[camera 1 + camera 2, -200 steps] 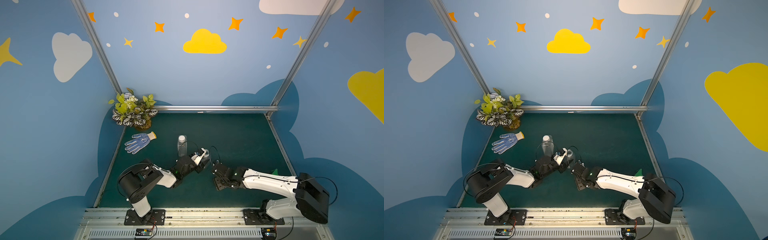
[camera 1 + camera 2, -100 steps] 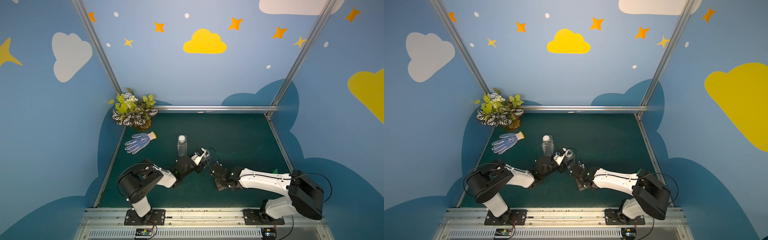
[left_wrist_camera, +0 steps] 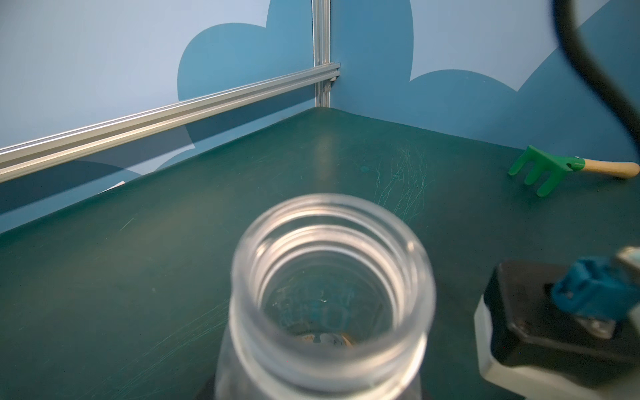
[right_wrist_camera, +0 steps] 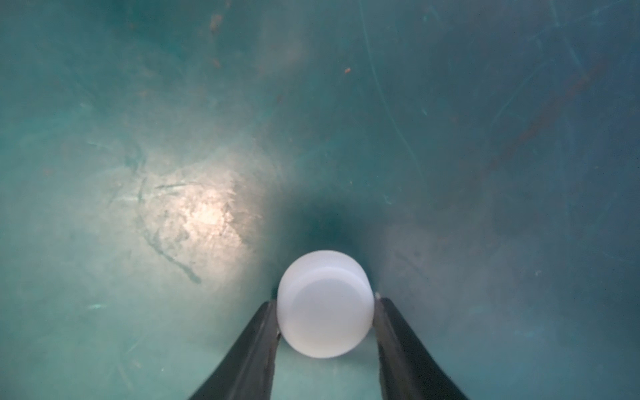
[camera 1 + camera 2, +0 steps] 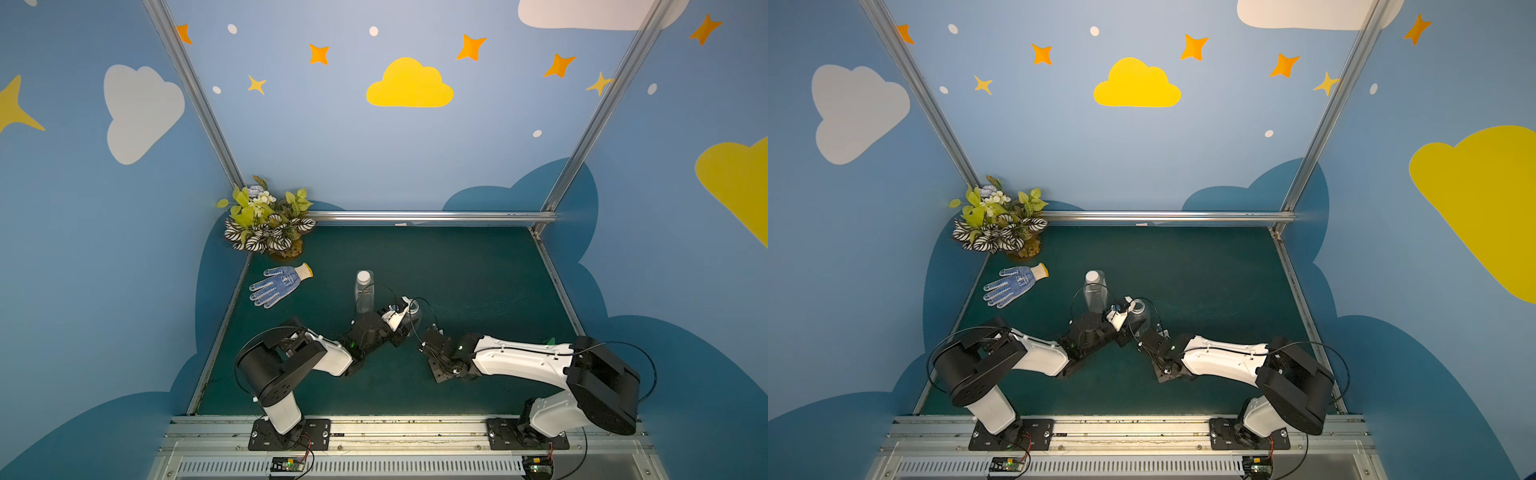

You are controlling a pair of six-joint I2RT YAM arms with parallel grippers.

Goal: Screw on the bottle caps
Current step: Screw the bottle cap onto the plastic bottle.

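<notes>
Right wrist view: the right claw (image 4: 326, 304) is pinching the white cap (image 4: 325, 311) on the worktop (image 4: 138, 138) (smooth plastic, thin tips). It could be slipping or tilting in the lift, then cross-threading on the open bottle (image 3: 329, 298) beside the left claw (image 5: 402, 334), whose grip I cannot tell.
</notes>
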